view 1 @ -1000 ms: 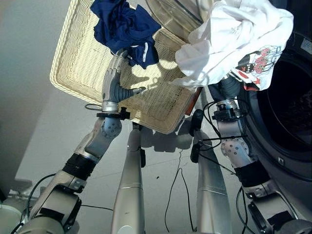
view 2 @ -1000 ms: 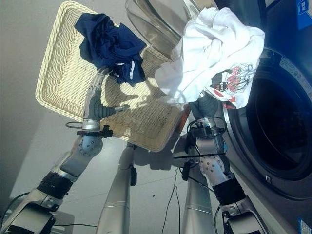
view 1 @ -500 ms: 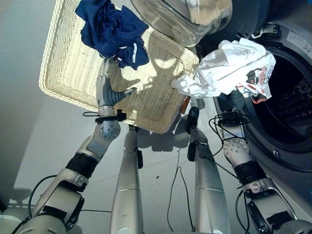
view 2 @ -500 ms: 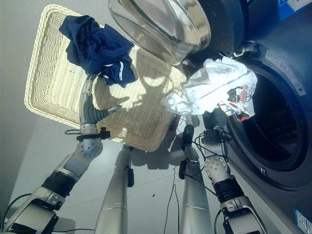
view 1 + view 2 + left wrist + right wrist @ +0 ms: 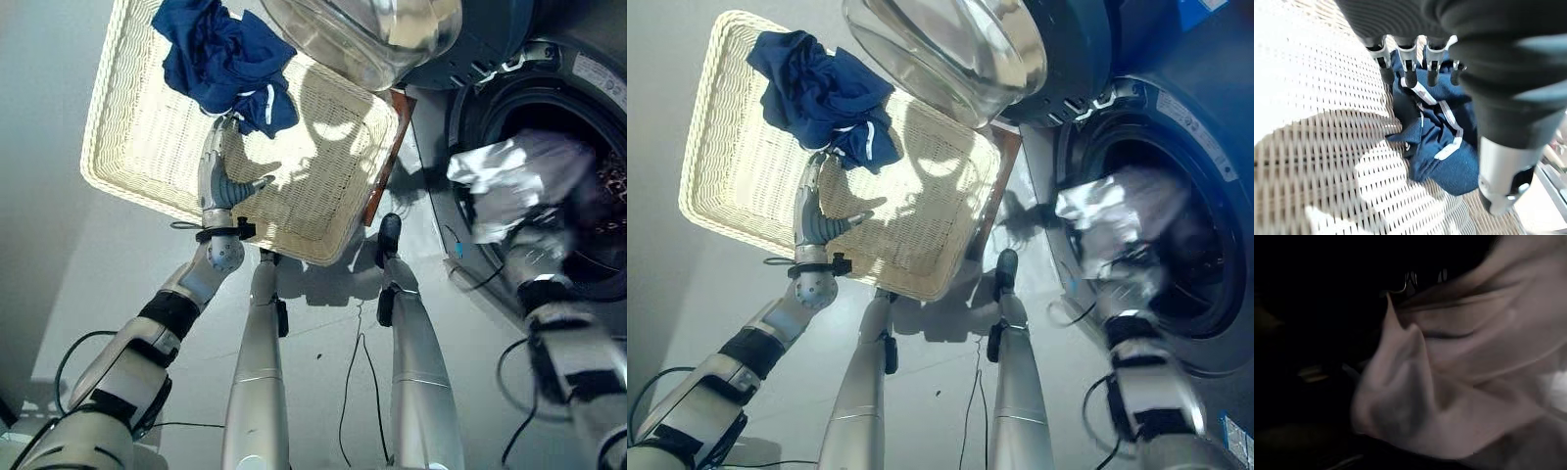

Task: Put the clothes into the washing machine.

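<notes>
A white shirt (image 5: 514, 181) with a printed patch hangs in the mouth of the washing machine drum (image 5: 598, 211). My right arm (image 5: 545, 286) reaches up under it, and the cloth covers the hand. The right wrist view holds pale folds of the shirt (image 5: 1464, 382) against the dark drum. A navy garment (image 5: 227, 59) with white stripes lies bunched in the far corner of the wicker basket (image 5: 137, 127). My left hand (image 5: 217, 176) hovers open over the basket. Its straight fingers (image 5: 1408, 68) stop just short of the navy garment (image 5: 1444, 147).
The machine's round glass door (image 5: 362, 34) stands swung open above the basket's far right side. The dark front panel of the machine (image 5: 1176, 108) rings the drum. The basket sits on a pale floor (image 5: 59, 245) left of the machine.
My right arm has swung right and carried the white shirt from in front of the door rim into the drum mouth. The left hand has stayed over the basket.
</notes>
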### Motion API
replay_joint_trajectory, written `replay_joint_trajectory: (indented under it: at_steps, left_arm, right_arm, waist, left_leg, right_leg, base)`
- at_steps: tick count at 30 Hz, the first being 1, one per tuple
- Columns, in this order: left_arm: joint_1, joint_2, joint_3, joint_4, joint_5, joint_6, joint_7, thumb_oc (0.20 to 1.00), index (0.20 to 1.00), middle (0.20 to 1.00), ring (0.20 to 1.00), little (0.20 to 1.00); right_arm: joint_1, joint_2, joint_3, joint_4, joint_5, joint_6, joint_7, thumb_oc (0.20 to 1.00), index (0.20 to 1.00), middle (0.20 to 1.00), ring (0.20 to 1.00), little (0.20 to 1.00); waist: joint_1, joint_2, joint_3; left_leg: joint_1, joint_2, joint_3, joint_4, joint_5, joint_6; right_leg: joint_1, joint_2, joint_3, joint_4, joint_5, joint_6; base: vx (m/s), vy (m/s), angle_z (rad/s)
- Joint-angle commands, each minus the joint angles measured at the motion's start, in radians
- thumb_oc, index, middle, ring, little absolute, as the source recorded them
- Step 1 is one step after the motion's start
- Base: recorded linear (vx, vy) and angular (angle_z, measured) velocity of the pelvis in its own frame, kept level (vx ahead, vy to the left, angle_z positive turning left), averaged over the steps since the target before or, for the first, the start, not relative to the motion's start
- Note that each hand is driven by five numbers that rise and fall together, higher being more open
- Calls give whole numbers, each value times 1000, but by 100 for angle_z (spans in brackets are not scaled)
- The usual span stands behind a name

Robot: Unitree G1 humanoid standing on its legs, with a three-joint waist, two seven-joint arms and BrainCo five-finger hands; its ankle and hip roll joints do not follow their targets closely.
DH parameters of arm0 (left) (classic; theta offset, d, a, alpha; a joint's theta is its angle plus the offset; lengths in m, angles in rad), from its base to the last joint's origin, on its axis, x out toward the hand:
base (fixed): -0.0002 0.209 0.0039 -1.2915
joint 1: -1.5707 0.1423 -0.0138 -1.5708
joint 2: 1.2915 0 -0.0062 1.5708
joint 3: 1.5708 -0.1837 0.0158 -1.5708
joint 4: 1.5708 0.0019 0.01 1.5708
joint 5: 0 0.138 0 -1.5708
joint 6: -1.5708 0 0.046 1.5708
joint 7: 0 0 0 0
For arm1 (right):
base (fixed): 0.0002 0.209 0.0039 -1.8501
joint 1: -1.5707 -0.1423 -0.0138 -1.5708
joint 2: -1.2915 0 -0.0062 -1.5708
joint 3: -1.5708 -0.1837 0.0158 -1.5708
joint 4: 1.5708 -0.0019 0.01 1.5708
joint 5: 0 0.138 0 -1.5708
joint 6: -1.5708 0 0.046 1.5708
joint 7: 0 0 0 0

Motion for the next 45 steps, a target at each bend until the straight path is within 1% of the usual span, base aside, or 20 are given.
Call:
replay_joint_trajectory:
  at_steps: [1, 2, 6, 9, 10, 11, 13, 16, 17, 19, 21, 22, 25, 30, 31, 34, 37, 40, 42, 45]
  left_arm:
    - [30, 59, 26, -70, -37, -28, 35, 1000, 1000, 1000, 1000, 1000]
    - [35, 73, 34, -75, -39, -32, 30, 1000, 1000, 1000, 1000, 1000]
    - [53, 81, 35, -77, -40, -38, 30, 1000, 1000, 1000, 1000, 1000]
    - [44, 90, 44, -51, -42, -53, -1, 1000, 1000, 1000, 1000, 1000]
    - [38, 91, 42, -48, -43, -52, -5, 1000, 1000, 1000, 1000, 1000]
    - [26, 93, 42, -44, -45, -54, -13, 1000, 1000, 1000, 1000, 1000]
    - [9, 91, 36, -40, -47, -52, -23, 1000, 1000, 1000, 1000, 1000]
    - [-10, 86, 26, -31, -50, -51, -31, 1000, 1000, 1000, 1000, 1000]
    - [-18, 84, 24, -28, -54, -48, -37, 1000, 1000, 1000, 1000, 1000]
    - [-40, 78, 19, -18, -68, -51, -46, 1000, 1000, 1000, 1000, 1000]
    - [-52, 77, 17, -17, -77, -54, -47, 1000, 1000, 1000, 1000, 1000]
    - [-60, 60, 17, -21, -102, -64, -47, 1000, 1000, 1000, 1000, 1000]
    - [-61, 48, 34, -21, -136, -83, -49, 1000, 1000, 1000, 1000, 1000]
    - [-44, -15, 93, -17, -200, -132, -36, 1000, 1000, 1000, 1000, 1000]
    - [-34, -41, 119, -13, -215, -142, -34, 1000, 1000, 1000, 1000, 1000]
    - [-13, -66, 153, -6, -233, -164, -28, 1000, 1000, 1000, 1000, 1000]
    - [1, -101, 175, -6, -235, -174, -15, 1000, 1000, 1000, 1000, 1000]
    - [1, -129, 191, 11, -228, -193, -13, 1000, 1000, 1000, 1000, 1000]
    - [-5, -131, 191, 26, -237, -205, -19, 1000, 1000, 1000, 1000, 1000]
    - [-12, -130, 195, 46, -245, -224, -37, 1000, 1000, 1000, 1000, 1000]
  right_arm:
    - [29, -187, -47, -112, -279, -190, -261, 200, 200, 200, 200, 200]
    - [30, -228, -66, -122, -301, -189, -298, 200, 200, 200, 200, 200]
    - [52, -264, -86, -111, -339, -173, -294, 200, 200, 200, 200, 200]
    - [75, -309, -111, -50, -292, -98, -213, 200, 200, 200, 200, 200]
    - [78, -309, -108, -29, -277, -74, -187, 768, 768, 768, 768, 768]
    - [73, -310, -100, -2, -295, -27, -152, 1000, 1000, 1000, 1000, 1000]
    - [74, -301, -63, 33, -323, 70, -123, 1000, 1000, 1000, 1000, 1000]
    - [61, -289, -4, 100, -371, 164, -109, 1000, 1000, 1000, 1000, 1000]
    - [54, -287, 18, 126, -408, 180, -105, 1000, 1000, 1000, 1000, 1000]
    - [29, -272, 81, 148, -551, 269, -152, 1000, 1000, 1000, 1000, 1000]
    - [16, -265, 100, 151, -586, 288, -144, 1000, 1000, 1000, 1000, 1000]
    - [-1, -238, 164, 131, -652, 357, -156, 1000, 1000, 1000, 1000, 1000]
    - [8, -212, 185, 102, -669, 395, -144, 1000, 1000, 1000, 1000, 1000]
    - [76, -106, 183, -4, -744, 395, -120, 1000, 1000, 1000, 1000, 1000]
    - [109, -61, 180, -65, -756, 402, -157, 1000, 1000, 1000, 1000, 1000]
    - [166, -11, 158, -111, -807, 416, -188, 1000, 1000, 1000, 1000, 1000]
    - [203, 29, 187, -171, -968, 478, -326, 1000, 1000, 1000, 1000, 1000]
    - [194, 35, 204, -141, -1138, 555, -405, 1000, 1000, 1000, 1000, 1000]
    - [176, 28, 218, -107, -1154, 576, -423, 1000, 1000, 1000, 1000, 1000]
    - [151, 5, 221, -2, -1201, 567, -440, 1000, 1000, 1000, 1000, 1000]
  waist:
    - [-17, -8, -14]
    - [-20, -16, -14]
    - [-22, -21, -14]
    - [-23, -30, -14]
    - [-21, -31, -14]
    - [-19, -30, -14]
    - [-12, -27, -14]
    - [-2, -20, -14]
    - [0, -18, -14]
    - [4, -12, -14]
    - [3, -10, -14]
    - [8, -7, -14]
    - [5, -6, -14]
    - [1, -4, -14]
    - [-3, -3, -14]
    - [-9, -1, -14]
    - [-14, 3, -14]
    - [-14, 14, -14]
    - [-12, 18, -14]
    - [-7, 22, -14]
  left_leg:
    - [-38, -82, -4, 87, -61, 47]
    - [-46, -85, -7, 85, -52, 49]
    - [-24, -83, -10, 79, -63, 49]
    - [-16, -90, -23, 82, -68, 54]
    - [-18, -93, -26, 84, -68, 56]
    - [-29, -99, -27, 82, -58, 58]
    - [-29, -106, -31, 84, -58, 59]
    - [-21, -112, -32, 84, -67, 63]
    - [-21, -113, -32, 82, -67, 64]
    - [-22, -116, -29, 83, -67, 65]
    - [-34, -119, -28, 80, -55, 67]
    - [-30, -120, -27, 87, -66, 69]
    - [-34, -120, -24, 89, -66, 70]
    - [-43, -120, -16, 86, -64, 73]
    - [-48, -118, -13, 85, -64, 71]
    - [-49, -117, -7, 83, -63, 70]
    - [-55, -115, 1, 81, -59, 71]
    - [-63, -113, 8, 84, -56, 70]
    - [-63, -113, 8, 82, -54, 69]
    - [-65, -110, 7, 88, -56, 68]
  right_leg:
    - [67, 54, -78, -155, 152, 54]
    - [60, 53, -79, -159, 161, 53]
    - [81, 56, -77, -162, 151, 54]
    - [87, 53, -78, -159, 147, 53]
    - [86, 51, -79, -159, 148, 52]
    - [78, 47, -84, -163, 158, 51]
    - [77, 41, -90, -165, 159, 51]
    - [85, 37, -97, -164, 152, 51]
    - [85, 34, -101, -165, 153, 52]
    - [84, 32, -108, -163, 154, 53]
    - [74, 29, -110, -167, 164, 52]
    - [77, 29, -112, -160, 153, 52]
    - [70, 30, -113, -155, 151, 52]
    - [56, 32, -112, -145, 146, 52]
    - [47, 33, -109, -140, 144, 52]
    - [40, 37, -102, -133, 139, 50]
    - [30, 40, -96, -126, 135, 47]
    - [20, 41, -90, -121, 133, 45]
    - [21, 41, -88, -122, 132, 45]
    - [22, 41, -89, -120, 130, 46]
  base:
    - [-26, -27, 4]
    - [-12, -27, 4]
    - [0, 0, 0]
    - [0, 0, 0]
    - [0, 0, 0]
    - [14, -28, 4]
    - [13, -24, 6]
    - [20, -23, 9]
    - [15, -37, 8]
    - [7, -26, 5]
    - [0, 0, 0]
    - [0, 0, 0]
    - [0, 0, 0]
    - [-1, 0, 1]
    - [0, 0, 0]
    - [-3, 19, 2]
    - [-9, 50, 4]
    - [-9, 42, 0]
    - [0, 0, 0]
    - [0, 0, 0]
